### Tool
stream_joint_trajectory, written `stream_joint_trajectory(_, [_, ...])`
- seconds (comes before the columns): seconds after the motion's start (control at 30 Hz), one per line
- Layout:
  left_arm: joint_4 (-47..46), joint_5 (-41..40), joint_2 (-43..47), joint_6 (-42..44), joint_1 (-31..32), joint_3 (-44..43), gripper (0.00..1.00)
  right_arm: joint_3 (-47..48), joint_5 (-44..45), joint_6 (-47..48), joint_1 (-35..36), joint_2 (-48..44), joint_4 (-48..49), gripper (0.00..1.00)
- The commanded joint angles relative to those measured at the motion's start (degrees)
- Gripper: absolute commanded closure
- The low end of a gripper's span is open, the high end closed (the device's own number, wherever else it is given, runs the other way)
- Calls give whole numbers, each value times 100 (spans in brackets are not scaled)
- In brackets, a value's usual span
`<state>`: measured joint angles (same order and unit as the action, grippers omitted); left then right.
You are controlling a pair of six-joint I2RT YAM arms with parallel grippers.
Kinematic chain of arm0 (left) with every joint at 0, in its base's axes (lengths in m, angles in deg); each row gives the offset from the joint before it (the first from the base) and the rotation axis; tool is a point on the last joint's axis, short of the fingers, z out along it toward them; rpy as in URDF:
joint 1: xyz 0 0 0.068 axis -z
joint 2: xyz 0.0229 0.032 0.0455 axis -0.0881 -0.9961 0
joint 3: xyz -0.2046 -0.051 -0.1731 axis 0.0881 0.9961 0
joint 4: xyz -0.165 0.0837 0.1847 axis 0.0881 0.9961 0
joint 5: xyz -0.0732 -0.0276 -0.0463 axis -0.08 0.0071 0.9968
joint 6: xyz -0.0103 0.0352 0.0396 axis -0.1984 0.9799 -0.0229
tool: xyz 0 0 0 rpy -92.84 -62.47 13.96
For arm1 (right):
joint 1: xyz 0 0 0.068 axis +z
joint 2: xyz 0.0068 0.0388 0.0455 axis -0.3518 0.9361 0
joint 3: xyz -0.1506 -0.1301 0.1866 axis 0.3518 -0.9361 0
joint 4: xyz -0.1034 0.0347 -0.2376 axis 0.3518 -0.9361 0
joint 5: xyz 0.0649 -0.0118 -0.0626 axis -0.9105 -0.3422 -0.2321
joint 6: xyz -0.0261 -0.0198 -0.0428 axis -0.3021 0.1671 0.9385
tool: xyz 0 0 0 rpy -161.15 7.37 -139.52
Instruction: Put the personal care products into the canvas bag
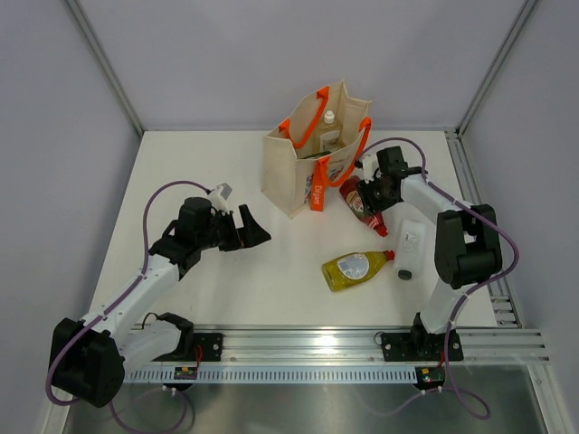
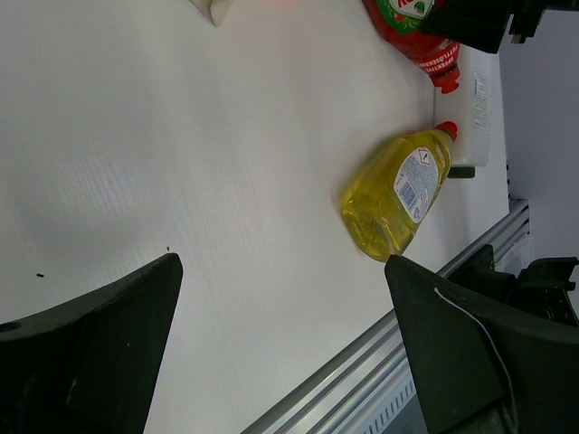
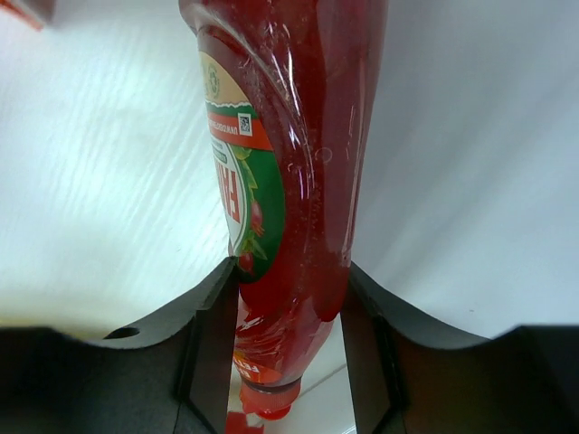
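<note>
The canvas bag (image 1: 303, 163) stands upright at the back centre with orange handles. A clear bottle with a white cap (image 1: 329, 120) stands inside it. The red bottle (image 1: 360, 204) lies just right of the bag, cap toward the front. My right gripper (image 1: 371, 193) is shut on the red bottle (image 3: 298, 136), with its jaws pressing the bottle's sides near the neck. The yellow bottle (image 1: 355, 268) lies on its side in front, and it also shows in the left wrist view (image 2: 398, 194). The white bottle with a dark cap (image 1: 412, 242) lies to its right. My left gripper (image 1: 256, 226) is open and empty, left of the yellow bottle. The green bottle is out of view.
An aluminium rail (image 1: 344, 344) runs along the near edge of the table, and it also shows in the left wrist view (image 2: 362, 362). A second rail (image 1: 479, 194) runs down the right side. Grey walls close the back and sides.
</note>
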<state>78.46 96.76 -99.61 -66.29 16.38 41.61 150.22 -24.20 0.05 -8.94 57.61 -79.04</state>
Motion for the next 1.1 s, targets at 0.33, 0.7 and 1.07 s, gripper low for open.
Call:
stream_joint_trajectory(0.33, [-300,-37,-43,97,28,45,1,-59,2373,-241,-656,147,1338,100])
stream_joint_trajectory(0.7, [-335,-90,44,88,28,159,1,1093,2323,384,-928,1333,470,90])
stream_joint_trajectory(1.07, [-176,-143,133,176,28,125,1,2895,1636,67,-1553,2467,-815,59])
